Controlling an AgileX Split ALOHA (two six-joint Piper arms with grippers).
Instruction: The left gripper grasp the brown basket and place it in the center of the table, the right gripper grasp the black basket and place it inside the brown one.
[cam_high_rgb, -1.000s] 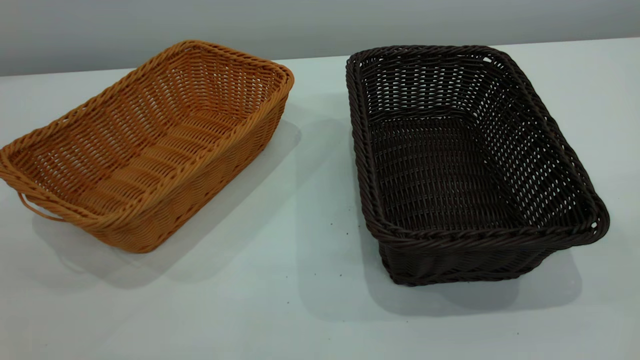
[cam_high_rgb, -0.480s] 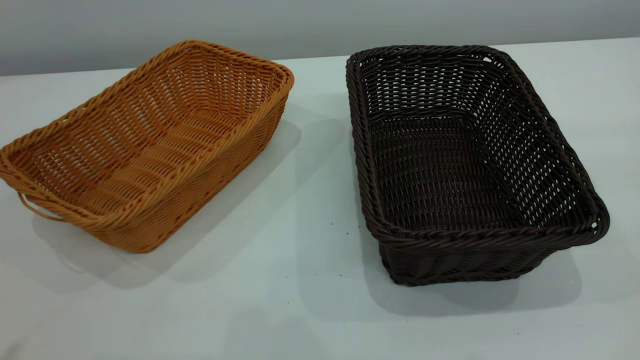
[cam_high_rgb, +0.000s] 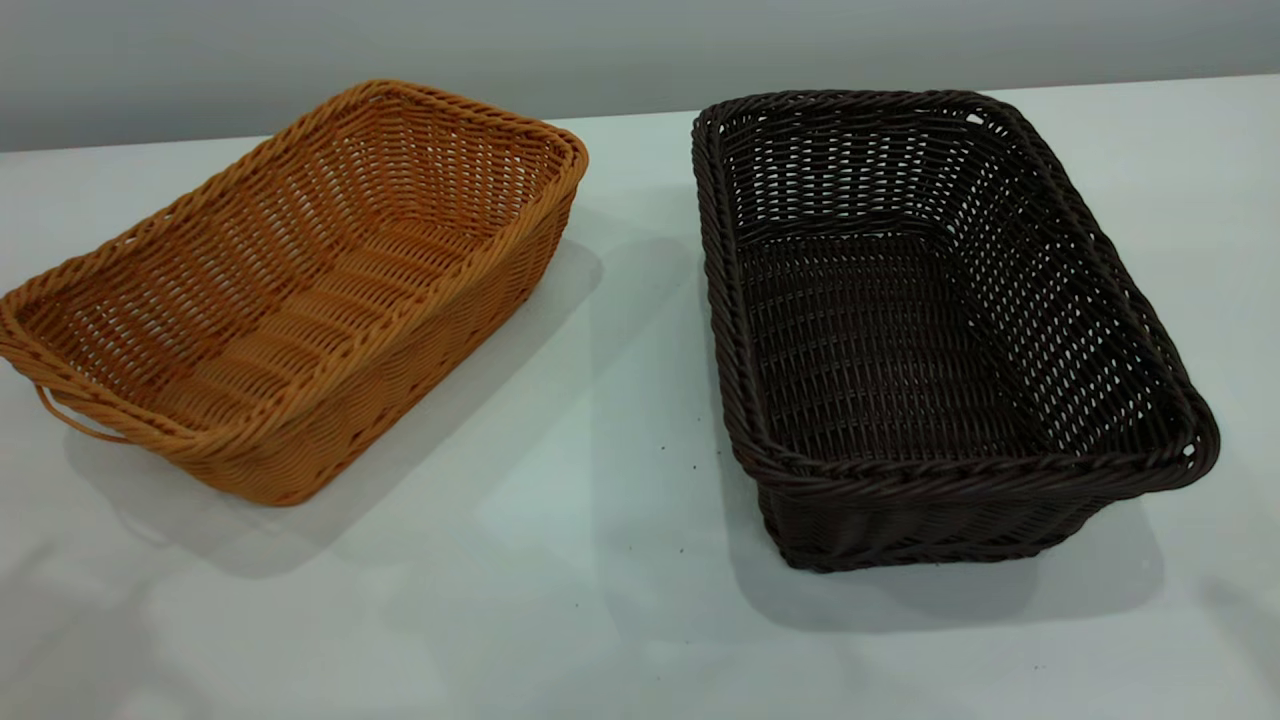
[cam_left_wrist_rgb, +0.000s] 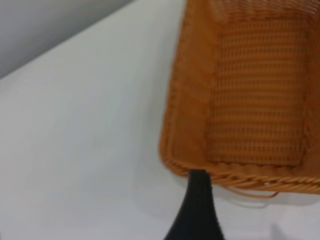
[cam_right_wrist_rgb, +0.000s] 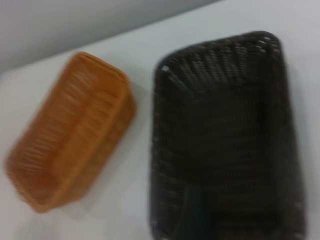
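Resting on the table (cam_high_rgb: 600, 560), 2 woven baskets stand apart. Brown basket (cam_high_rgb: 300, 290), left: long axis diagonal. Black basket (cam_high_rgb: 930, 320), right: long axis near-to-far. Left gripper (cam_left_wrist_rgb: 196, 210) near brown rim; fingers open.

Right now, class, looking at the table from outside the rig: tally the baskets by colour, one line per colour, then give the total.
Orange-tan: 1, the brown basket, at the exterior view's left
Very dark brown-black: 1, the black basket, at the exterior view's right
Total: 2 baskets, standing apart on the table, both empty
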